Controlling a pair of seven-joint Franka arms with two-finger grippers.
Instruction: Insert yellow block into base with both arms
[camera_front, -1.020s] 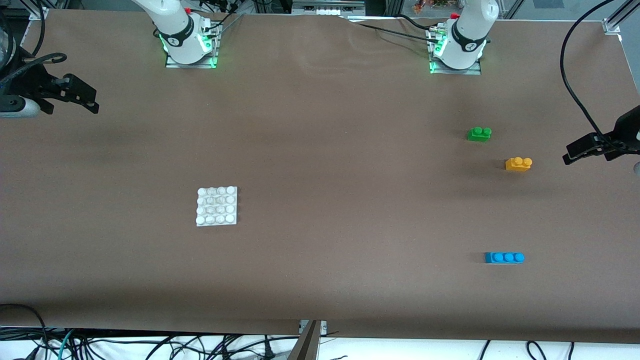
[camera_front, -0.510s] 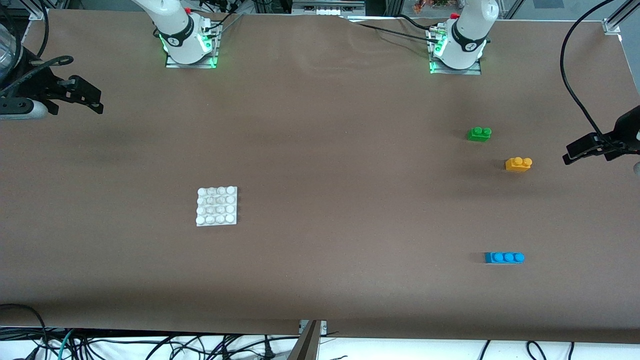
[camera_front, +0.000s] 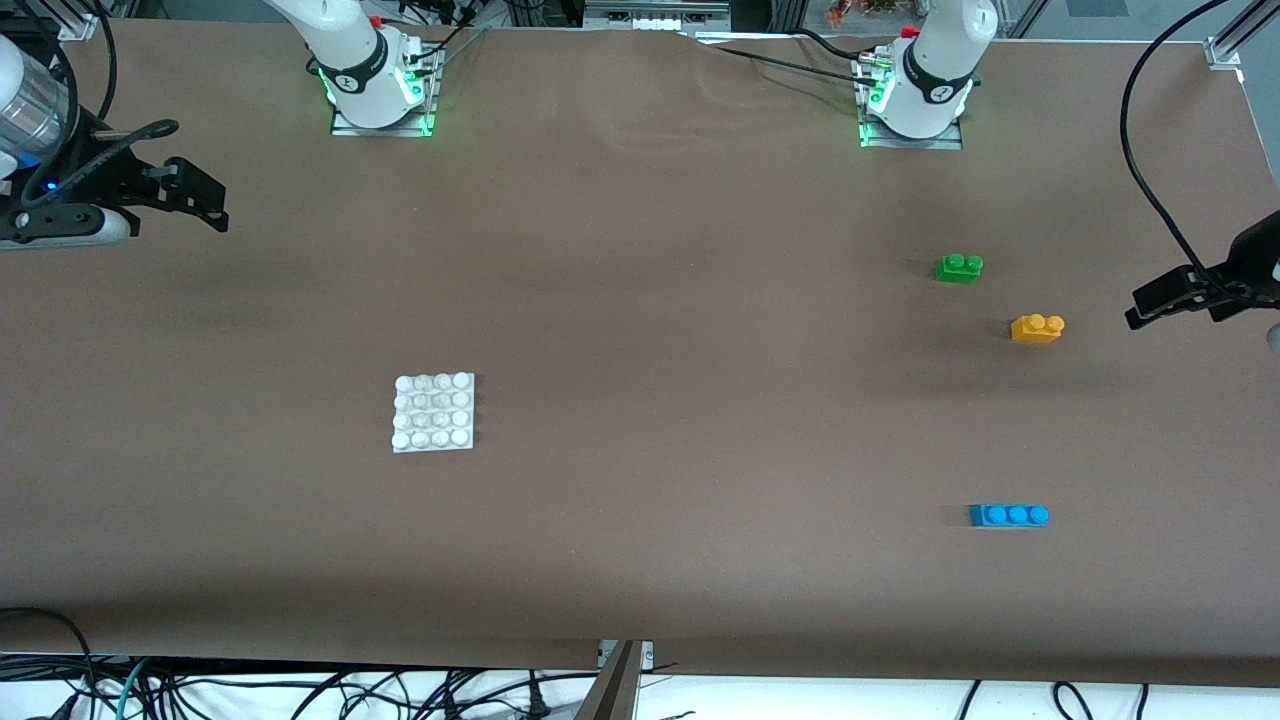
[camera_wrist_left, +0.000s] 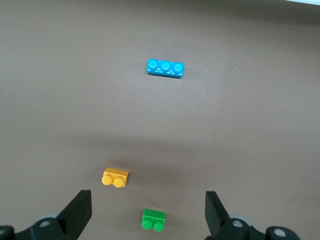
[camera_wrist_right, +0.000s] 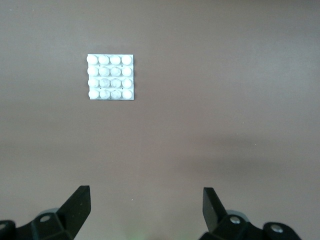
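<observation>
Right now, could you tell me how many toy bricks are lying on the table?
3: green brick nearest the left arm's base, yellow block slightly nearer the camera, blue brick nearest the camera. None looks hidden.

Orange-yellow two-stud yellow block (camera_front: 1037, 328) lies upright at frame's middle right; the white studded base (camera_front: 433, 412) lies flat, left of center.

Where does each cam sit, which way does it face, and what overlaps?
Front view: high across the table, facing both arm bases; base, yellow block, green brick, blue brick; right claw and left claw at the table's ends.
Left wrist view: on the left wrist, looking down past the open left claw at all three bricks.
Right wrist view: on the right wrist, looking down past the open right claw at the base.
Shared: front and left wrist views both show the bricks.
</observation>
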